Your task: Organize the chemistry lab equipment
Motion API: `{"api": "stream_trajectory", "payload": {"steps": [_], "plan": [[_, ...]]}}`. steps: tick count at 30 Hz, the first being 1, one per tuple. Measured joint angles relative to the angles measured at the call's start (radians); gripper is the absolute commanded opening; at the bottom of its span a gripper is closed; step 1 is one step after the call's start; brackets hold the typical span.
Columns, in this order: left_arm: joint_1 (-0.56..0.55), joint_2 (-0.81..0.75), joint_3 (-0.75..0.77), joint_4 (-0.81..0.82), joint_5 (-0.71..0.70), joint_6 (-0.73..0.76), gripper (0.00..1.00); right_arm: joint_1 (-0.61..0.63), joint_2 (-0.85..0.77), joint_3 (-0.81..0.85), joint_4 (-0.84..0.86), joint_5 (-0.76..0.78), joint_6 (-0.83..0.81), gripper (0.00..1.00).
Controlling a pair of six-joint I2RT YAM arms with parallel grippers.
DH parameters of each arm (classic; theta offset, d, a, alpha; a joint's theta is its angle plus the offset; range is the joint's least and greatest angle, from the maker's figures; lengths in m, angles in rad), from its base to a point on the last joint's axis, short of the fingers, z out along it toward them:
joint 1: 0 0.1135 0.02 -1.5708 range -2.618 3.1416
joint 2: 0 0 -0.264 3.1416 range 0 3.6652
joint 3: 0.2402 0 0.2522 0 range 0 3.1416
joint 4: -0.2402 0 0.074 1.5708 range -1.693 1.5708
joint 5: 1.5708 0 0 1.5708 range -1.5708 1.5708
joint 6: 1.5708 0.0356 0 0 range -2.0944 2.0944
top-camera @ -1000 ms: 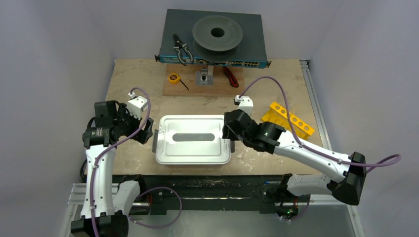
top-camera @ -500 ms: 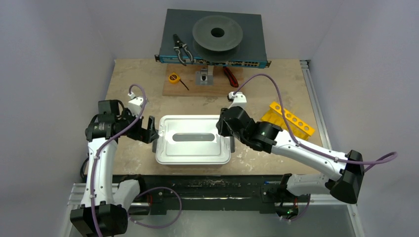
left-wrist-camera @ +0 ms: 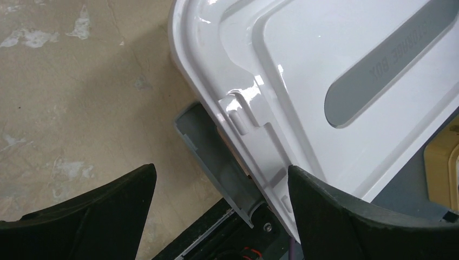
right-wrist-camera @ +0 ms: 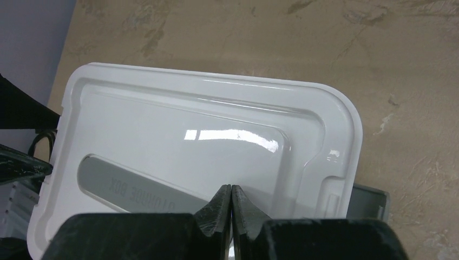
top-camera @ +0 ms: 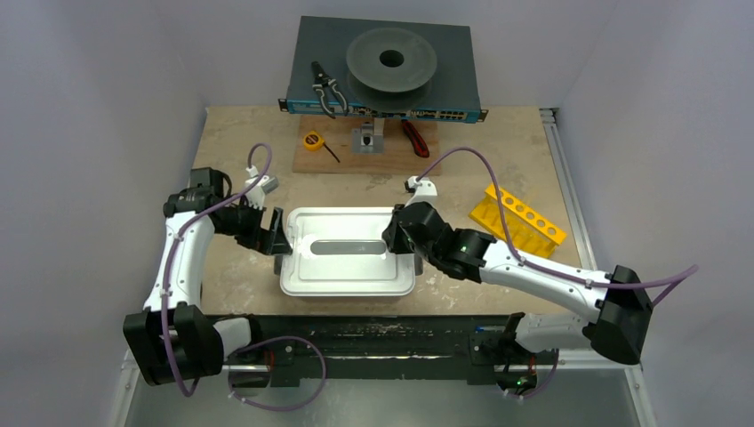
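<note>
Glossy white lidded box (top-camera: 347,267) with grey latch (left-wrist-camera: 216,157), left gripper (left-wrist-camera: 221,179) wide open beside it, right gripper (right-wrist-camera: 231,190) closed empty above.

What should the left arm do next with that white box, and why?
Probably ease the left gripper forward and close it on the lid's edge, to lift the lid. Its jaws stand wide on either side of that edge at the end of the white box, which is closed.

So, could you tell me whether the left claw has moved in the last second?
Yes: the left claw has moved right, up to the left end of the white storage box, which has not shifted.
</note>
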Motion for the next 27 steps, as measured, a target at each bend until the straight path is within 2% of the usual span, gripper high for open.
{"api": "stream_trajectory", "payload": {"steps": [1, 2, 13, 27], "plan": [[0.0, 0.011, 0.006, -0.01, 0.012, 0.016, 0.72, 0.0, 0.0, -0.002, 0.006, 0.002, 0.007, 0.03], [0.0, 0.022, 0.008, -0.016, 0.023, 0.029, 0.69, 0.0, 0.0, -0.005, 0.009, 0.008, 0.015, 0.02], [-0.009, 0.074, 0.021, 0.0, 0.06, 0.031, 0.68, -0.074, 0.029, -0.014, 0.07, 0.023, 0.068, 0.0], [-0.12, 0.158, 0.114, 0.152, -0.006, -0.104, 0.49, -0.207, 0.106, -0.005, 0.148, 0.037, 0.056, 0.0]]}}
